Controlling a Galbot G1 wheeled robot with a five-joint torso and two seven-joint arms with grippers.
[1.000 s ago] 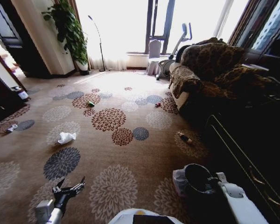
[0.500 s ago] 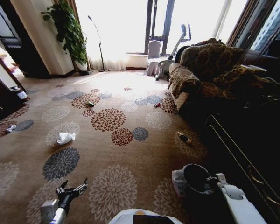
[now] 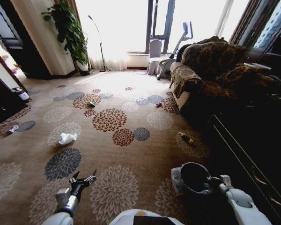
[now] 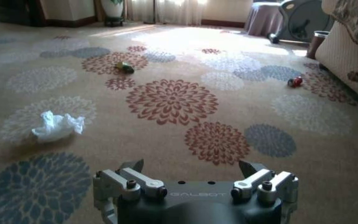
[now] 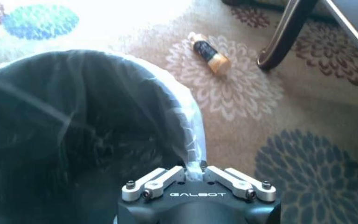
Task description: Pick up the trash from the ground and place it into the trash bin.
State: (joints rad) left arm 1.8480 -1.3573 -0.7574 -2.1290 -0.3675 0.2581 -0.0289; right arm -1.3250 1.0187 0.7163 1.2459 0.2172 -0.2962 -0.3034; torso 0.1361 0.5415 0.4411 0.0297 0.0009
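Trash all on the carpet, none visibly collected: crumpled white paper wad (image 3: 67,138) lies left of centre on a pale flower, nearest to the left arm; green wrapper (image 3: 91,104) farther back on a brown-red flower; red scrap (image 3: 158,105) far back near the sofa (image 3: 210,70) corner; tan stick-like piece (image 3: 186,139) on the right, between the sofa and the bin. Another small pale bit (image 3: 12,128) sits at the far left edge of the carpet, too small to identify. Trash bin (image 3: 195,178) with its thin liner (image 5: 188,116) is low right, beside the dark cabinet (image 3: 253,154); its inside looks dark, and I can't tell if anything is in it. Judgement: task at or near its start, at least four pieces left to pick up. Left gripper (image 3: 84,180) hovers low over the carpet (image 3: 131,159) near the robot, fingers spread wide, holding nothing and touching nothing; in the left wrist view the left gripper (image 4: 191,167) points across the floor with the paper wad (image 4: 58,126) ahead and well apart, green wrapper (image 4: 125,67) and red scrap (image 4: 294,82) beyond. Right gripper (image 5: 196,173) is clamped tight on the bin's rim and liner, carrying the bin at the robot's right side; the tan piece (image 5: 209,52) lies just past the bin.
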